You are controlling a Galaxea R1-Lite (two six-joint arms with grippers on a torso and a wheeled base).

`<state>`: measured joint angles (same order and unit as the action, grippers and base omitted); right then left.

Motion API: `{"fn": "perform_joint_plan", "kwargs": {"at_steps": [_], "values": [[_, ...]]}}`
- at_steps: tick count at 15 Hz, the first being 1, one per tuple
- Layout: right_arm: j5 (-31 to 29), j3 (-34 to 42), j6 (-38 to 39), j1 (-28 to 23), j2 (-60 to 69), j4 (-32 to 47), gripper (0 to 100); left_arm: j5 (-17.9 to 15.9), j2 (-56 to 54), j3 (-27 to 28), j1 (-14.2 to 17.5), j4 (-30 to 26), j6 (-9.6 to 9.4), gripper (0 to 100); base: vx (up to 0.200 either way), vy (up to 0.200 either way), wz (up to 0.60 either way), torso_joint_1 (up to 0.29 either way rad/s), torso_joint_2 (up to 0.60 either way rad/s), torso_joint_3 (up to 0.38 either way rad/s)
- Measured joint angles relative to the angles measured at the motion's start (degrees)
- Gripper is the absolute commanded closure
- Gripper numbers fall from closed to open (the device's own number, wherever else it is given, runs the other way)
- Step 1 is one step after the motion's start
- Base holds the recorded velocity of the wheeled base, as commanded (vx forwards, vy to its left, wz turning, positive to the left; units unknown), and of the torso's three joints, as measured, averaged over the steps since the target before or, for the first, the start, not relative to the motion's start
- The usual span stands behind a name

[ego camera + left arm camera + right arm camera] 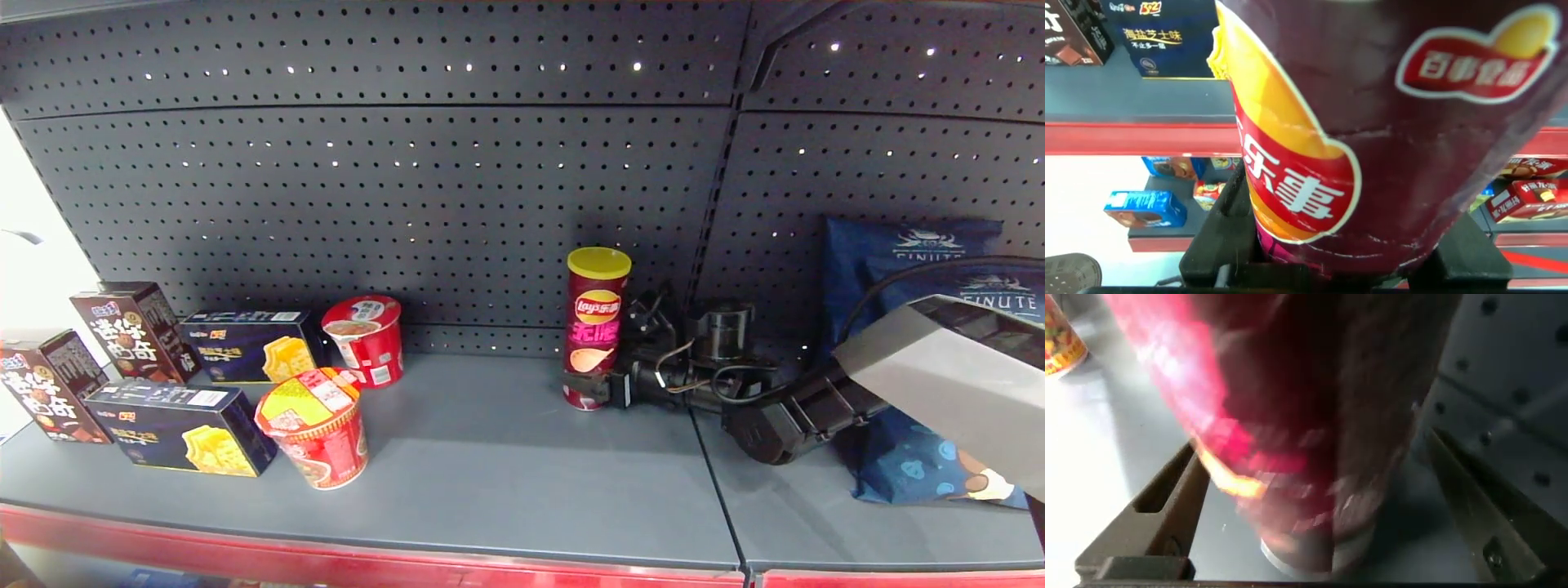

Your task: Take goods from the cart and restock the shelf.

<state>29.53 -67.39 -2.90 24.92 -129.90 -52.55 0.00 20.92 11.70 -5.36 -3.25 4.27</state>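
On the shelf, upright chip can at the right gripper.

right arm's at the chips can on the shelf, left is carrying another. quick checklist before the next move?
1. Chips can upright, base on the shelf: ok.
2. Right claw closed on that can: not yet; it sits open at the can's base.
3. Second chips can secure in the left claw: ok, clamped near its middle.
4. Free shelf for the second can: ok, bare surface between the chips can and the red cup noodles.
5. Right arm clear of the blue snack bags for pulling back: cannot tell; the arm crosses in front of them.
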Motion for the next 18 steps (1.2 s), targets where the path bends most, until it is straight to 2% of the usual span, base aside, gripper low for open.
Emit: {"fn": "perform_joint_plan", "kwargs": {"at_steps": [6,9,16,18], "values": [[-0.3,0.6,1.2,1.4,0.5,-0.6,100,0.2,-0.6,-0.1,0.0,-0.1,0.02,100,0.0,0.0,0.0,0.0,0.0,0.0],[-0.3,4.5,1.3,3.0,4.4,-1.6,100,0.2,-1.7,-0.4,0.1,-0.6,0.02,100,0.0,0.0,0.0,0.0,0.0,0.0],[0.0,25.6,0.5,4.4,19.8,-3.7,100,0.1,-3.4,-0.7,0.1,-0.6,0.11,100,0.0,0.0,0.0,0.0,0.0,0.0],[0.1,32.8,0.1,4.4,22.9,-8.5,100,0.2,-4.2,-0.7,0.1,-1.7,0.11,100,0.0,0.0,0.0,0.0,0.0,0.0]]}}
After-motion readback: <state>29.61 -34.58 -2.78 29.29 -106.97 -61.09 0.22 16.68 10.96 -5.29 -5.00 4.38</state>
